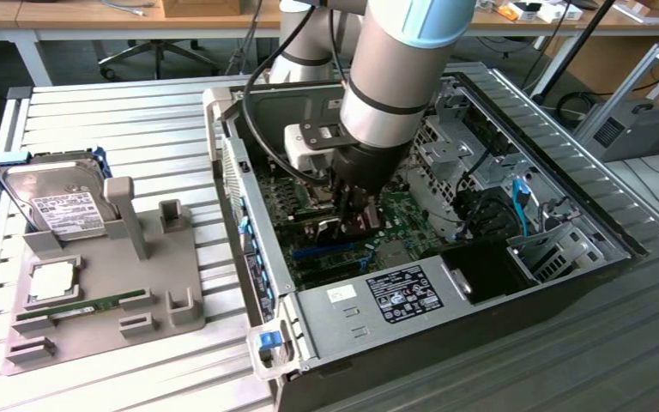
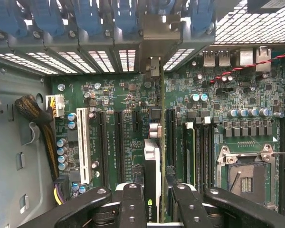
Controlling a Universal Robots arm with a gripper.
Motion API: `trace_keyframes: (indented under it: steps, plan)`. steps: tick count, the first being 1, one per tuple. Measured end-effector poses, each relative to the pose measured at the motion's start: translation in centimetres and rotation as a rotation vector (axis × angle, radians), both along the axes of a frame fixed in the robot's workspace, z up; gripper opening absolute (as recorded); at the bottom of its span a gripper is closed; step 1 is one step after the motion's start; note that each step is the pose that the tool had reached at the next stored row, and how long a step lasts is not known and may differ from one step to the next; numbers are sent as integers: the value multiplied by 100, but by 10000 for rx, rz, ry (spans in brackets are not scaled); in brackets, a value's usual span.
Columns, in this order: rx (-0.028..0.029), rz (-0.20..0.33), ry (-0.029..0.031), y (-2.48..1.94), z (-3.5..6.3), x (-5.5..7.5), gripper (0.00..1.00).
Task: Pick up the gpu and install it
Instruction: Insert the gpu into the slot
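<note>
The gpu (image 2: 152, 164) stands edge-on between my fingers (image 2: 132, 204), a thin dark card with a green logo at its near end. Its silver end bracket (image 2: 154, 66) reaches the slotted rear wall of the case. My gripper (image 2: 154, 204) is shut on the card, holding it down against the green motherboard (image 2: 128, 99) in line with a long black expansion slot. In the exterior view the gripper (image 1: 347, 225) is lowered deep inside the open computer case (image 1: 421, 287), and the card is mostly hidden behind it.
Other black slots and a white slot (image 2: 83, 142) flank the card, with the processor socket (image 2: 247, 175) and a cable bundle (image 2: 38, 121) nearby. On the exterior view's left, a grey fixture (image 1: 135, 283) holds a hard drive (image 1: 61, 202), a chip (image 1: 52, 281) and a memory stick (image 1: 100, 305).
</note>
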State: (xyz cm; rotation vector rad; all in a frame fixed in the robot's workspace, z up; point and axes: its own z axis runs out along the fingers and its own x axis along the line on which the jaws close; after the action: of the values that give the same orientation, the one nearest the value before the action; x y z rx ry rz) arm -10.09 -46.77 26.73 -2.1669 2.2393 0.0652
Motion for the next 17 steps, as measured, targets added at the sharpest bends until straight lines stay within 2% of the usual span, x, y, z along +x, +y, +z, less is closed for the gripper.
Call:
trace_keyframes:
  steps: [6,13,17]
  plan:
    - [0,1,0,-1,-76,-4,27]
    - [2,1,-1,0,-77,-3,27]
    - [2,1,-1,0,-40,-4,27]
